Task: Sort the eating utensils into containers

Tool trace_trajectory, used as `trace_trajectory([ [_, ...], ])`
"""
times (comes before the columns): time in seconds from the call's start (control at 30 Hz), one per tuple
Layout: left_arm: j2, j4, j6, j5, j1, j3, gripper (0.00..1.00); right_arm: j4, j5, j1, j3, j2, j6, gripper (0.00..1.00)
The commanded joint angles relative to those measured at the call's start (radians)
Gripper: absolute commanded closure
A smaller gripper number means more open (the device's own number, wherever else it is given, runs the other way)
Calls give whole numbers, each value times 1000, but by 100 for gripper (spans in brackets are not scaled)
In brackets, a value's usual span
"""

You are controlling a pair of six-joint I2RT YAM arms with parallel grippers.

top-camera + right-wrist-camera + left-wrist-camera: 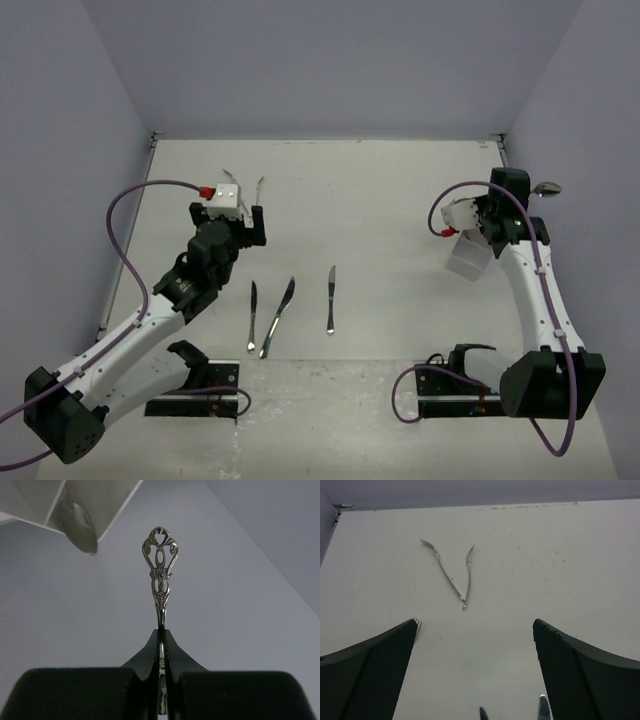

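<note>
My left gripper point(246, 224) is open and empty, above the table behind three knives point(278, 316). In the left wrist view it point(475, 626) faces two forks point(440, 567) that lie in a V with their handles meeting. A third fork's tines point(418, 626) peek out beside my left finger, and two knife tips point(543, 707) show at the bottom edge. My right gripper point(497, 215) is raised and shut point(162, 632) on a spoon with an ornate handle point(160, 580); its bowl point(547, 188) sticks out to the right. The translucent white container point(468, 258) sits just below it.
In the right wrist view the container's corner point(107, 500) is at the top left with a spoon bowl point(77, 527) showing at it. Grey walls enclose the table on three sides. The arm bases and purple cables point(125, 255) sit at the near edge.
</note>
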Motion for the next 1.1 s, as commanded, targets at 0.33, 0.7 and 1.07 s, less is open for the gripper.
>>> trace_trajectory([
  [0.33,45,4,-13,13,6,21,0,68,60,-53,-88,64,-182,100],
  [0.7,116,58,39,23,5,58,0,152,94,-56,-117,156,-232,100],
  [1.07,125,73,66,35,5,54,0,275,150,-56,-182,184,-274,100],
])
